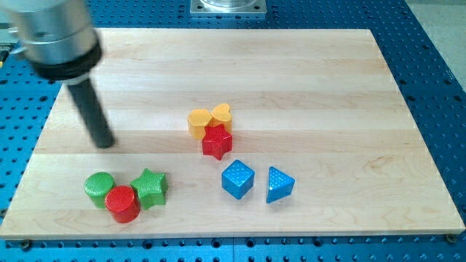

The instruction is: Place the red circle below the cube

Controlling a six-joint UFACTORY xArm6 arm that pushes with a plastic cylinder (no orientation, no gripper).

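The red circle (122, 203) sits near the view's bottom left, touching a green circle (99, 188) on its left and a green star (151, 188) on its right. The blue cube (237, 179) stands right of centre, low on the board, with a blue triangle (278, 184) just to its right. My tip (105, 141) is at the end of the dark rod, above and slightly left of the red circle, apart from every block.
A red star (217, 141) sits above the blue cube, touching a yellow hexagon (199, 121) and a yellow heart (222, 115) above it. The wooden board (328, 87) lies on a blue perforated table.
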